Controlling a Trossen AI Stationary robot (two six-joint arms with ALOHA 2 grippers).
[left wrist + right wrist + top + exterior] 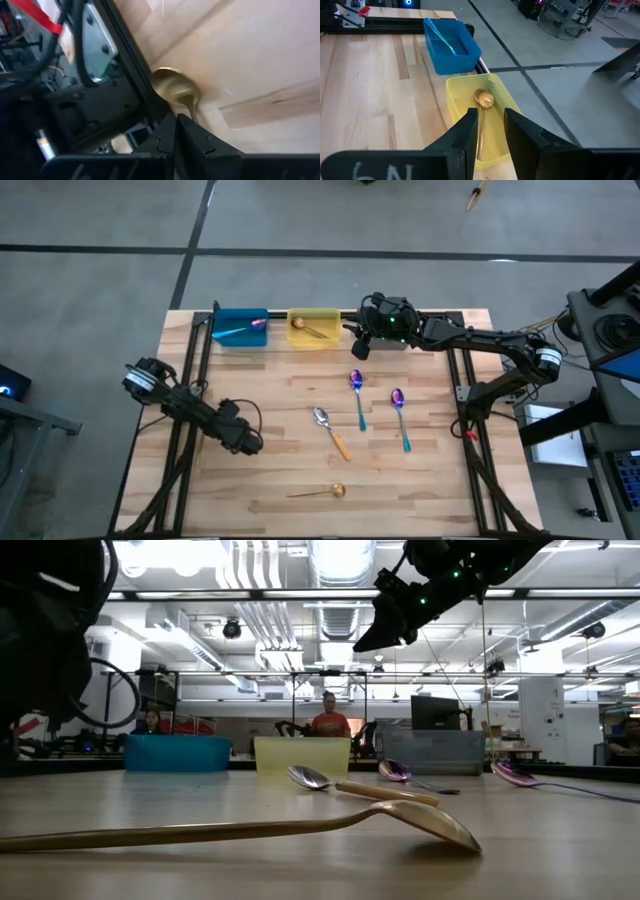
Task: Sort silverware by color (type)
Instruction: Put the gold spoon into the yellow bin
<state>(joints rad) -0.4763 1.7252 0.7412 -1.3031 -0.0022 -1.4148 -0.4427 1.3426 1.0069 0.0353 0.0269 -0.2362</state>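
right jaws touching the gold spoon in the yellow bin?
Apart. In the right wrist view the right gripper stands open above the yellow bin, and the gold spoon lies on the bin floor beyond the fingertips, unclamped.

Table (280, 385): I see three bins in a row along its far edge and four spoons loose on the boards in front of them
Left bin (222, 322): at the left end of the row, with the left-bin spoon (243, 331) lying in it
Middle bin (313, 342): just right of the left bin, with the middle-bin spoon (306, 327) in it
Right bin (440, 752): right of the middle bin, mostly under the right arm from above
Centre spoon (330, 431): mid-table, apart from the others
Inner right spoon (357, 395): right of centre, in front of the bins
Outer right spoon (400, 416): just right of the inner one
Front spoon (318, 493): nearest the front edge, alone
Left gripper (250, 445): low over the table's left part, left of the centre spoon
Right gripper (358, 348): above the middle bin's right end
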